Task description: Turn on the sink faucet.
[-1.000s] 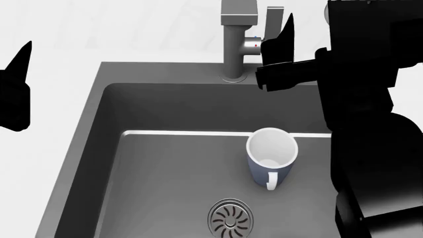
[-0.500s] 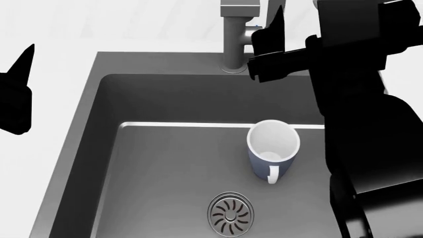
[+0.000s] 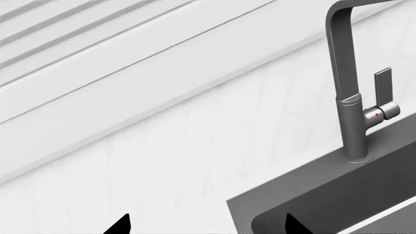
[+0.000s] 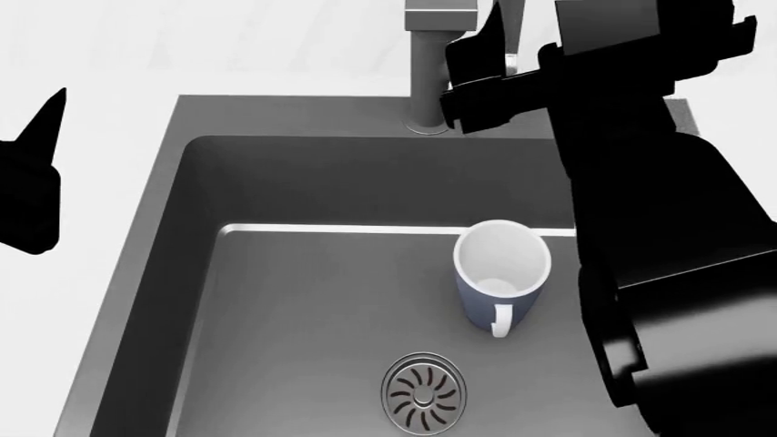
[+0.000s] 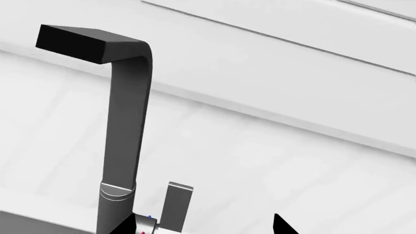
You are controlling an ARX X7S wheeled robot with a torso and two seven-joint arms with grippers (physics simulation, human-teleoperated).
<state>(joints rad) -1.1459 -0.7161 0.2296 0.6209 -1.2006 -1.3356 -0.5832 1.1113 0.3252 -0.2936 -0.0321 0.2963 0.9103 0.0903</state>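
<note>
we find the right gripper (image 4: 486, 56) open at the sink faucet (image 4: 428, 68) lever's three o'clock, positioned for pushing.

Bright, even, sharp simulator renders.
No blur or glare; black, featureless right arm (image 4: 656, 182); thin bright highlight inside dark grey rectangular sink basin (image 4: 158, 273).

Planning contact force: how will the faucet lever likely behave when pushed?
The lever looks like a flat rigid metal blade, so it likely pivots rather than flexes. Its smooth face may let the right tool slip. The faucet column stands fixed on the sink deck, probably unmoved.
</note>
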